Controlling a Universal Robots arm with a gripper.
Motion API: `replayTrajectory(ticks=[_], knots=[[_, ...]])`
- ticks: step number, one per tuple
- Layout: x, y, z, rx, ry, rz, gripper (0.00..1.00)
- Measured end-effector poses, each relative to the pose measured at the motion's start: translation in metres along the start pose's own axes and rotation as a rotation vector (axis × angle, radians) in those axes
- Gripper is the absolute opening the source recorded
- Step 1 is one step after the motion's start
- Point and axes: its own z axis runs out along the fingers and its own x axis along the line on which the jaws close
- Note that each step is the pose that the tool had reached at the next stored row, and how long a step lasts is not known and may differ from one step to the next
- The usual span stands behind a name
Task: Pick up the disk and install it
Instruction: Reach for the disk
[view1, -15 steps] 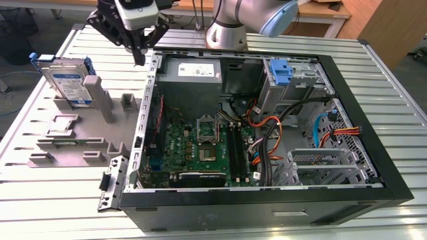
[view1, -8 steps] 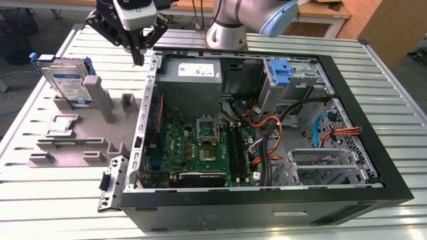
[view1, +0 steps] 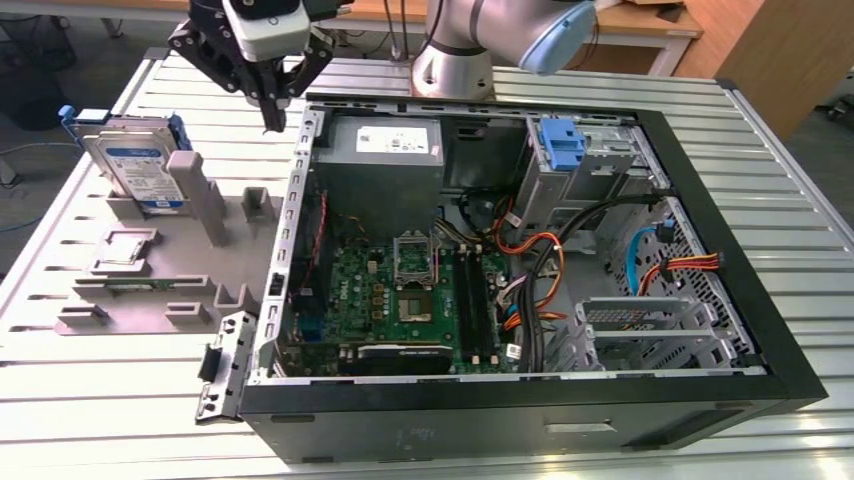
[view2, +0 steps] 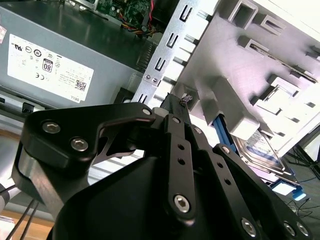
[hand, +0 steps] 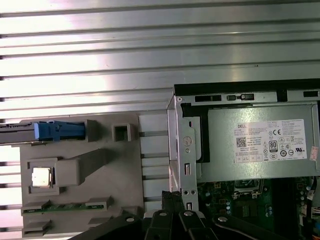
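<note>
Slatted surface (view1: 120, 420) carries open computer case (view1: 534, 430); beside it, toward the exterior view's left, grey rack (view1: 160, 280) props disk (view1: 138, 170) on edge, likely for easy grabbing. End effector (view1: 275, 120) hovers closed, empty, by case corner, apart from disk.

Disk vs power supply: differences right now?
The disk stands on edge in the grey holder outside the computer case; the power supply sits mounted inside it. The disk is thin with a blue frame; the power supply is a bulkier plain grey box. The disk's label is white and blue, the power supply's white. Both are metal and labelled.
</note>
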Motion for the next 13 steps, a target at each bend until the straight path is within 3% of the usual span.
replayTrajectory(ticks=[13], knots=[[0.0052,-0.0004,0.0007,0.0000,0.0008,0.000,0.10]])
